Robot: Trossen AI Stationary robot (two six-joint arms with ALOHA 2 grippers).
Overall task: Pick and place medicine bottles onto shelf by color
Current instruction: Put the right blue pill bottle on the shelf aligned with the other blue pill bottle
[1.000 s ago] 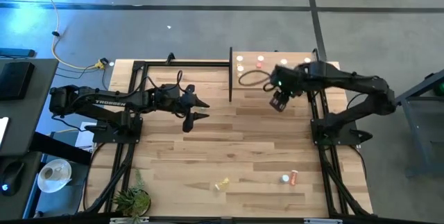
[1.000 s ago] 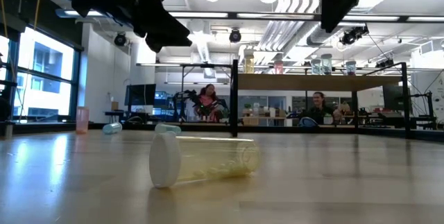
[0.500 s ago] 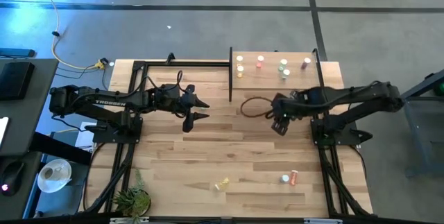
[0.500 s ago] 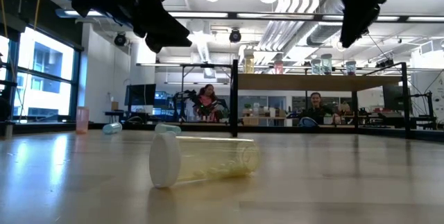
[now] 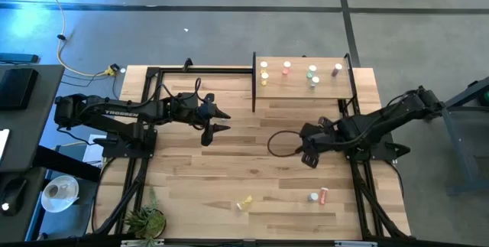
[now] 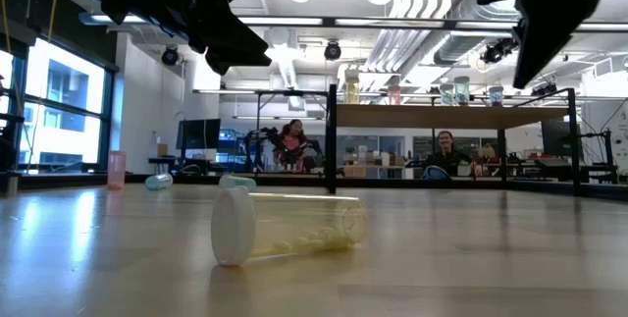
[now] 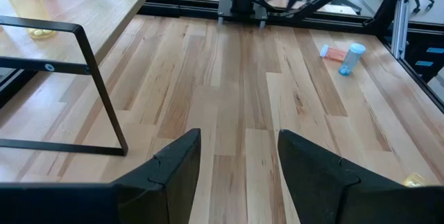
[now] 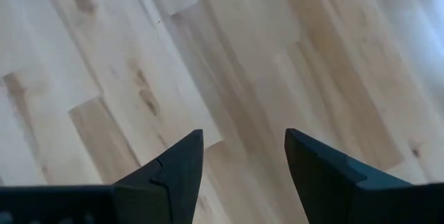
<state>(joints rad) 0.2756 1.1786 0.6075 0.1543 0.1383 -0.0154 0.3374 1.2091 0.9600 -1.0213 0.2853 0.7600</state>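
Several bottles stand on the shelf [image 5: 306, 86] at the far right: two yellow [image 5: 264, 73], a pink [image 5: 286, 67], two teal [image 5: 312, 75] and a purplish one [image 5: 337, 69]. On the table near the front edge lie a yellow bottle [image 5: 244, 203], shown large in the low view [image 6: 285, 227], and a pink bottle [image 5: 324, 195], and a teal bottle stands upright. My right gripper [image 5: 309, 157] hangs open and empty over bare wood [image 8: 243, 148], between the shelf and the teal and pink bottles. My left gripper [image 5: 226, 121] is open and empty left of centre [image 7: 239, 148].
Dark metal frame rails [image 5: 145, 109] run along both sides of the table, and the shelf's black post [image 5: 254, 82] stands at its left end. A small plant [image 5: 145, 218] sits at the front left corner. People sit in the room behind [image 6: 294, 140].
My right gripper has gone from the shelf's front edge toward the table's near edge, ending over bare wood closer to the teal and pink bottles. My left arm has kept still, and no bottle has moved.
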